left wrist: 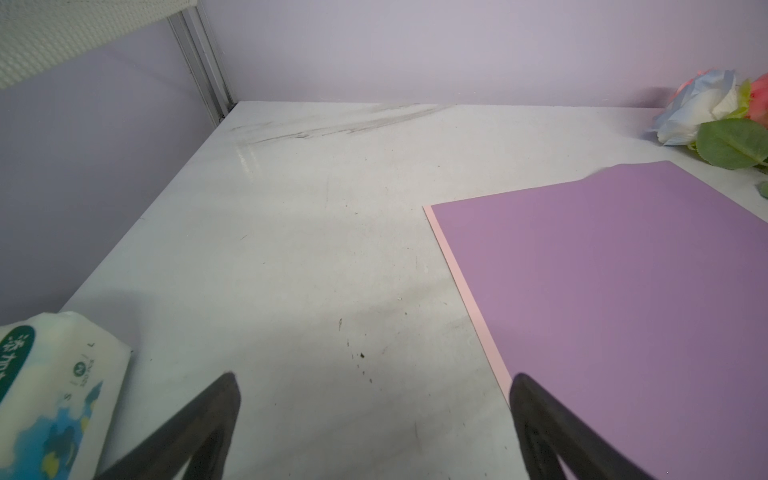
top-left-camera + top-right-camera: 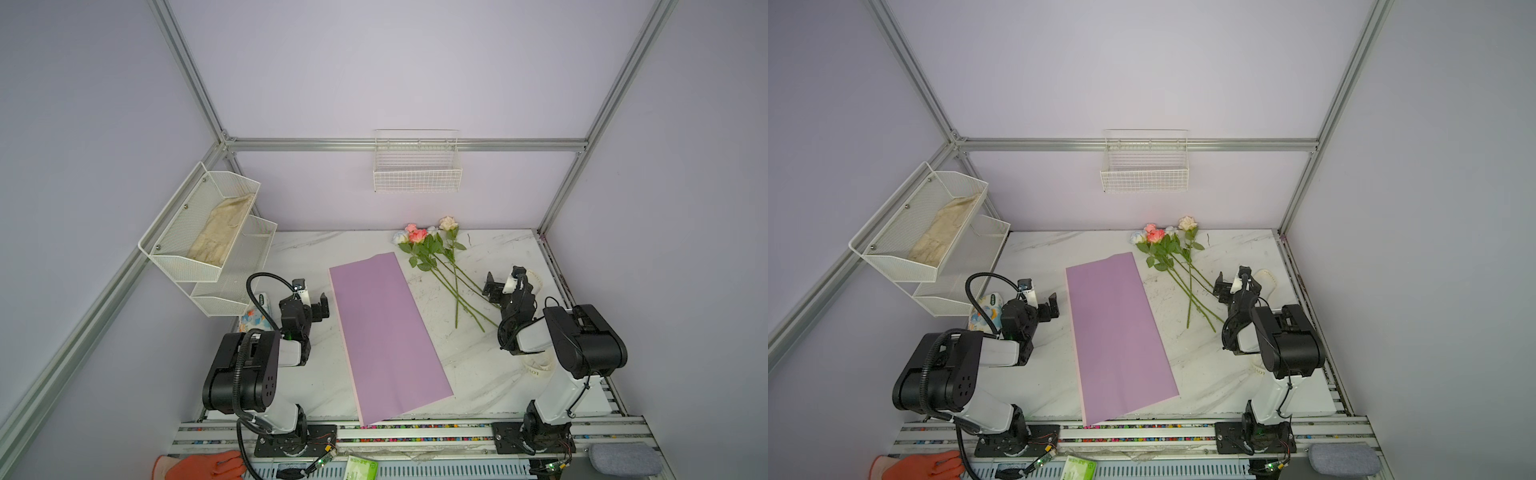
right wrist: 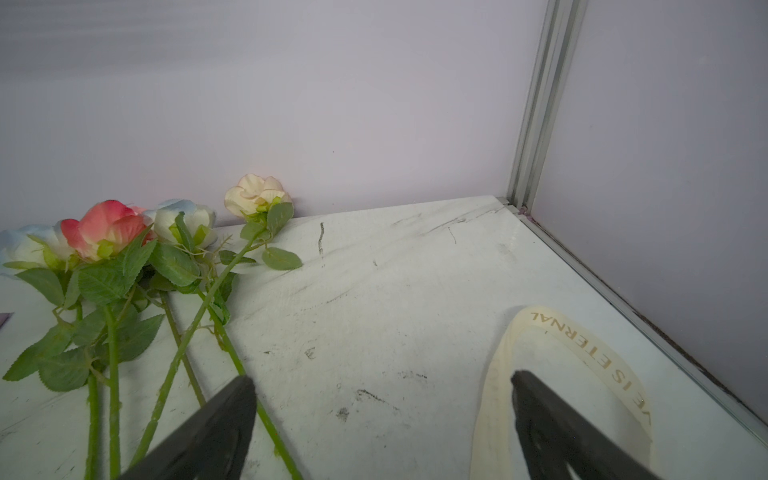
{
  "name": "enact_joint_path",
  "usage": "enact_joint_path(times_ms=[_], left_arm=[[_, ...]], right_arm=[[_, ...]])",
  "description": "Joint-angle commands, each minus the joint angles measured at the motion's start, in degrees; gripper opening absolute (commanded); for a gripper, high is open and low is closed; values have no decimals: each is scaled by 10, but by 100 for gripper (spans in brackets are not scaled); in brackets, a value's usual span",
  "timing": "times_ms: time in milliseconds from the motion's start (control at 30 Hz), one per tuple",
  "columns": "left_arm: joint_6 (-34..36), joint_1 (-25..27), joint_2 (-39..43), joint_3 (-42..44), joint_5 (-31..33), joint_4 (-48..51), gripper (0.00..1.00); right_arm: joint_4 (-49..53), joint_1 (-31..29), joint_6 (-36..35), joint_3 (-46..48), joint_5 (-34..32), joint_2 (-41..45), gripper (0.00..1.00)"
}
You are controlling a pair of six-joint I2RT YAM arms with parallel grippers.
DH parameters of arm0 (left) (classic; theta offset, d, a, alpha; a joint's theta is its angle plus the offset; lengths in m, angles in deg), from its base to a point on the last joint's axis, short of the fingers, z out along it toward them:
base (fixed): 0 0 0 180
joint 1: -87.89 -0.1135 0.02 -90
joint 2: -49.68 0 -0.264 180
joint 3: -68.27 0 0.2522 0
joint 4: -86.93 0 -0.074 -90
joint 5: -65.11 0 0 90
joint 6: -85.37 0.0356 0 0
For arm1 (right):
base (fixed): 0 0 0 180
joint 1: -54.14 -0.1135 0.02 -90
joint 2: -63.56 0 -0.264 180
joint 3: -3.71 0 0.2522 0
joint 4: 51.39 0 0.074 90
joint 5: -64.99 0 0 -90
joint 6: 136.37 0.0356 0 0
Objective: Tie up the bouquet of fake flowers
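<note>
The bouquet of fake flowers lies loose at the back right of the marble table. Its pink, white, pale blue and cream roses point at the back wall, and the green stems run toward the right arm. A flat lilac paper sheet lies beside them in the middle. My right gripper is open and empty above the table, between the stems and a cream lettered ribbon. My left gripper is open and empty at the sheet's left edge.
A tissue pack lies just left of the left gripper. A white mesh shelf holding cloth hangs on the left wall. A wire basket hangs on the back wall. An orange glove lies at the front rail.
</note>
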Motion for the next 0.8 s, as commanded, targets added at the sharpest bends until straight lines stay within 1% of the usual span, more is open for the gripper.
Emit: enact_joint_path(times_ms=[0, 133, 167, 233, 267, 300, 333, 367, 433, 467, 500, 533, 567, 600, 633, 667, 700, 767], left_arm=[[7, -1, 4, -9, 3, -33, 100], [7, -1, 11, -2, 1, -43, 100], [10, 1, 27, 6, -1, -43, 100], [3, 3, 75, 21, 23, -28, 100], [-9, 3, 109, 22, 40, -3, 100], [-20, 3, 141, 13, 50, 52, 100], [-28, 3, 167, -1, 50, 113, 100], [-54, 3, 190, -23, 59, 182, 100], [-123, 3, 218, -67, 71, 291, 100], [-140, 3, 226, -88, 60, 338, 100], [-157, 3, 233, -105, 53, 378, 100], [-190, 3, 235, -118, 58, 406, 100], [-228, 3, 236, -129, 60, 435, 100], [-259, 1, 237, -147, 49, 490, 100], [-281, 1, 236, -161, 38, 525, 100], [-288, -2, 234, -172, 2, 544, 100], [-287, -4, 233, -177, -57, 551, 100], [-284, -3, 230, -178, -151, 544, 100]], right_arm=[[-9, 3, 2, -9, 0, -5, 97], [-14, 4, -2, -3, 13, 1, 97], [-4, 4, -12, -6, 34, 9, 97], [43, -1, -26, -22, 45, 31, 97], [106, -1, -20, -43, 53, 53, 97], [193, 0, -1, -76, 55, 71, 97], [267, -1, -4, -106, 56, 83, 97], [327, -1, 13, -137, 65, 91, 97], [429, -1, 56, -186, 117, 102, 97], [466, -1, 84, -208, 163, 101, 97], [504, -2, 103, -231, 224, 99, 97], [526, -7, 122, -249, 273, 93, 97], [540, -14, 141, -261, 302, 88, 97], [558, -26, 163, -276, 317, 83, 97], [572, -38, 180, -287, 318, 77, 97], [588, -52, 190, -302, 324, 69, 97], [604, -70, 190, -321, 339, 57, 97], [647, -95, 199, -361, 339, 24, 96]])
